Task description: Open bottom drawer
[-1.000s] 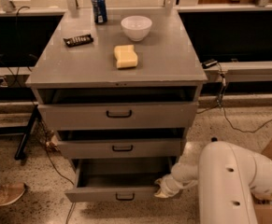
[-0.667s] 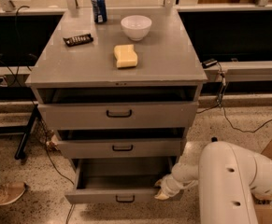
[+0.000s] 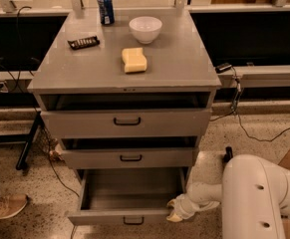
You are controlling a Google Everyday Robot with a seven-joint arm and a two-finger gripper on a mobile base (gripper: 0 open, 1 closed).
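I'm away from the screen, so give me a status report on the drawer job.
Gripper at right front corner of bottom drawer. Drawer pulled well out. Top drawer and middle drawer ajar above; shoe on floor left, apart.

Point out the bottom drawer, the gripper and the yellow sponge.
bottom drawer (image 3: 102, 216): camera view, front panel left of its handle.
gripper (image 3: 173, 209): camera view, its tip, at the drawer's right front corner.
yellow sponge (image 3: 134, 60): camera view, top face.
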